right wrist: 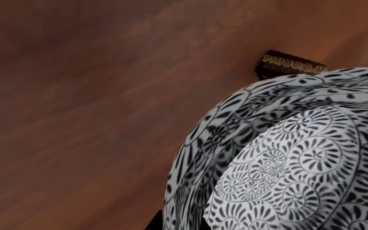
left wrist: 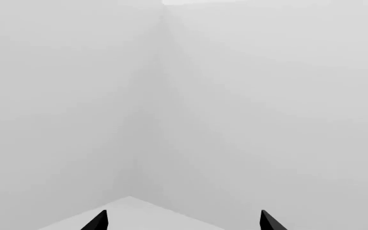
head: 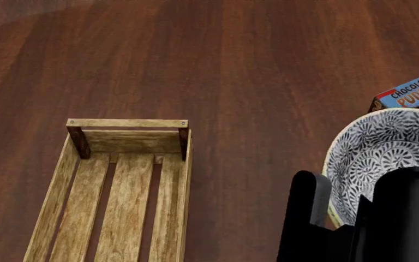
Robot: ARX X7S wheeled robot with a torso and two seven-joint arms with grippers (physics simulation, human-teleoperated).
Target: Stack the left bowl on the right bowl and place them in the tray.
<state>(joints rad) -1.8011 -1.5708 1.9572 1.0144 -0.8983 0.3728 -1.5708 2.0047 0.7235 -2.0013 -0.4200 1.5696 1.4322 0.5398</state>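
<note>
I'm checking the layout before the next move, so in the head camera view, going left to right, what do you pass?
Tray → right gripper → patterned bowl → chocolate pudding box, with the dark wooden table beneath.

Bowl (head: 388,158) white, black swirl pattern; tray (head: 122,191) light wood; table (head: 268,65) dark brown.

Head view steeply down over table (head: 268,65); right wrist close against shared bowl (right wrist: 286,158).
</note>
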